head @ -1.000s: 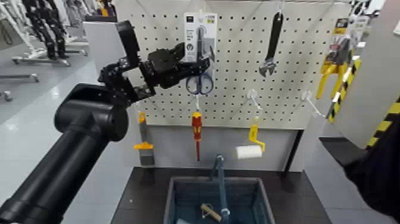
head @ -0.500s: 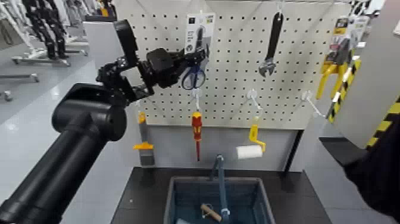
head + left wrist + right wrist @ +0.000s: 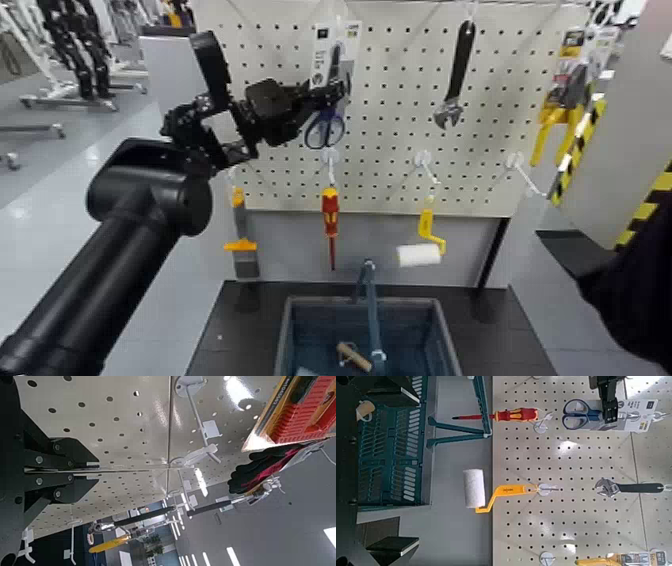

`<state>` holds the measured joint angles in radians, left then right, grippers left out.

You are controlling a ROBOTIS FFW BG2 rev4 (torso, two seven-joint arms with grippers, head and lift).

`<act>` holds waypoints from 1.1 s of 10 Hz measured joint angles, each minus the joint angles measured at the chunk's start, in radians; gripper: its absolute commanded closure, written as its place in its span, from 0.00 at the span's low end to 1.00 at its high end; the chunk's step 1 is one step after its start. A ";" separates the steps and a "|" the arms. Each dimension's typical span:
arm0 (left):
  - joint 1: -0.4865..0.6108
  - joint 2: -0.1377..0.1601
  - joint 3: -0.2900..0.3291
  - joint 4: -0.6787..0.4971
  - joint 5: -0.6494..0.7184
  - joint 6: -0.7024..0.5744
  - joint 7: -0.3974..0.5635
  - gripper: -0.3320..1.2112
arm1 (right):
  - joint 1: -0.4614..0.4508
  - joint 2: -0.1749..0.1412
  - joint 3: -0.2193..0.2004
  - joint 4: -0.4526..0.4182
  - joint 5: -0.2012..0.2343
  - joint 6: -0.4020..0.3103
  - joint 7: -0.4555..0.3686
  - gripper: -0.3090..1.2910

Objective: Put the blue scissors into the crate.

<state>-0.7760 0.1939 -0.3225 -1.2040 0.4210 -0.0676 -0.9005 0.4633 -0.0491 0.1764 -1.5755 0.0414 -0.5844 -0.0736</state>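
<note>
Blue scissors (image 3: 325,131) have tilted with their card; left fingers (image 3: 319,99) clamped on card. Long axis near-upright, handles toward crate (image 3: 412,301), below. Right gripper (image 3: 406,471) idle, fingers apart, right of crate; left nearer scissors.

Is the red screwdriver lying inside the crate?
No, the screwdriver hangs at the pegboard, above the crate.

Left arm (image 3: 155,190): extends from seven o'clock, bent at elbow.
Left wrist (image 3: 205,140): raised, at ten o'clock of the head view.
Left gripper (image 3: 338,93): at twelve o'clock, fingers closed, pointing toward three o'clock.
Right arm (image 3: 637,265): parked at four o'clock.
Right gripper (image 3: 418,469): fingers spread apart.
</note>
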 measured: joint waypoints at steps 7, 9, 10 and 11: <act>0.169 0.028 0.082 -0.426 0.034 0.143 0.019 0.98 | 0.005 0.001 -0.001 -0.006 0.000 0.000 0.000 0.24; 0.226 0.038 0.037 -0.455 0.106 0.186 0.042 0.98 | 0.005 0.001 0.000 -0.007 0.000 0.001 -0.001 0.24; 0.264 0.047 0.015 -0.457 0.152 0.213 0.052 0.98 | 0.005 0.002 0.001 -0.008 0.000 0.002 0.000 0.24; 0.309 0.057 0.001 -0.450 0.200 0.242 0.064 0.98 | 0.005 0.002 0.001 -0.008 0.000 0.005 0.000 0.24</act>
<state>-0.4675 0.2510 -0.3215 -1.6540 0.6209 0.1743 -0.8366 0.4679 -0.0469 0.1778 -1.5840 0.0414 -0.5795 -0.0736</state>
